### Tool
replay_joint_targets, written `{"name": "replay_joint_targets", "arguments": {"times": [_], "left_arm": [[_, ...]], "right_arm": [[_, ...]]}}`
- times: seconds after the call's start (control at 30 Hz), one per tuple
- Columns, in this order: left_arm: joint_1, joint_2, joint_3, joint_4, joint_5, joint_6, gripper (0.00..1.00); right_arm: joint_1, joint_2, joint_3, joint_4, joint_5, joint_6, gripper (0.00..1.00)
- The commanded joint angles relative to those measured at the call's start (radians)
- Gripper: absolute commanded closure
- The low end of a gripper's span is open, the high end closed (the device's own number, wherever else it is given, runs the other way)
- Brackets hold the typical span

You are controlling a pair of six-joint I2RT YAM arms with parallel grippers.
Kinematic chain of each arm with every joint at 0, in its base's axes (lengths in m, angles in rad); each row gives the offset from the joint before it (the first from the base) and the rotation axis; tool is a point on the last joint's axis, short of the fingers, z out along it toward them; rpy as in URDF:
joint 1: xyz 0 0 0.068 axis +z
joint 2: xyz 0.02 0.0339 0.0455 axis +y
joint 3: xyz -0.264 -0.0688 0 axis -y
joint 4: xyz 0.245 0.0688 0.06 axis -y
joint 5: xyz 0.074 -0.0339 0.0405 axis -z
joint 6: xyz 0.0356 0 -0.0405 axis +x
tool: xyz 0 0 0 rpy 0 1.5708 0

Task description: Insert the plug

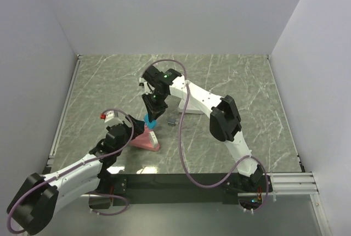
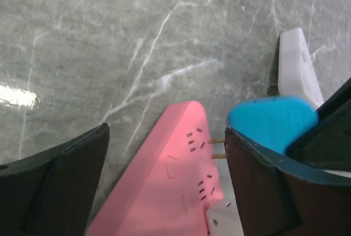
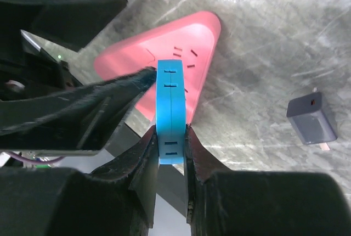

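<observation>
From my remote seat: green marble table (image 1: 236,77) fills mid-frame, pale walls (image 1: 175,11) boxing three sides.

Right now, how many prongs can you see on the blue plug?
2: an upper prong and a lower prong, both pointing from the blue plug toward the pink power strip. More may be hidden.

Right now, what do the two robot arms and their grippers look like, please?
Both the left arm and the right arm have white links with bulky black joint housings. A thin mauve cable loops loosely along each. Small green lights glow near the right wrist. The left gripper and the right gripper have dark, wedge-shaped fingers.
</observation>
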Motion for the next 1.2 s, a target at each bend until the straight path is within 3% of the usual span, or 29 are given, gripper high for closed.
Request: {"name": "replay_joint_targets", "arguments": {"times": [0.0, 0.27, 0.6, 0.83, 1.17], "left_arm": [[-0.004, 0.032, -0.021, 0.112, 0.053, -0.014, 0.08], [-0.004, 0.078, -0.032, 0.179, 0.084, -0.005, 0.07], [-0.004, 0.080, -0.049, 0.210, 0.107, -0.012, 0.08], [-0.004, -0.003, -0.057, 0.133, 0.073, -0.018, 0.23], [-0.019, 0.196, -0.067, 0.365, 0.179, -0.049, 0.32]], "right_arm": [[0.009, 0.023, 0.096, -0.042, -0.010, 0.022, 1.00], [0.018, 0.114, 0.228, -0.134, 0.028, 0.029, 1.00], [0.032, 0.149, 0.260, -0.156, 0.010, 0.051, 1.00], [0.038, 0.138, 0.249, -0.114, 0.008, 0.060, 1.00], [0.034, 0.029, 0.079, -0.074, 0.068, 0.037, 1.00]]}}
